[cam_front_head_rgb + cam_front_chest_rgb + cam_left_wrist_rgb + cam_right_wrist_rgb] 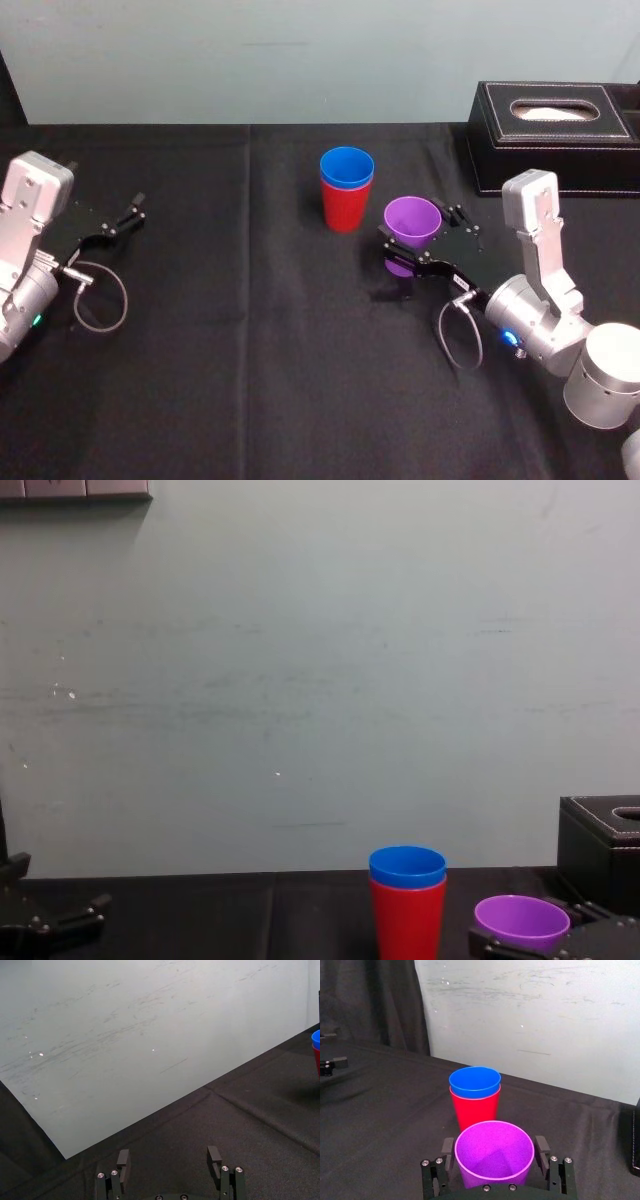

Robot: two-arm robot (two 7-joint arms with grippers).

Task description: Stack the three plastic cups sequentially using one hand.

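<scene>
The right gripper [494, 1150] has the purple cup [494, 1160] between its open jaws; just beyond them, the blue cup [475, 1082] sits nested in the red cup [475, 1110]. Last step, I'd say: lift it over and lower it in. The left gripper [125, 215] idles well apart, jaws wide.

The worktop [250, 390] is draped in black, with some fold lines. On it the red cup [345, 212] stands upright near the middle, with the blue cup [347, 167] nested inside. A black stitched box [555, 135] sits far right. The purple cup [411, 225], near the red one, stands on the worktop.
</scene>
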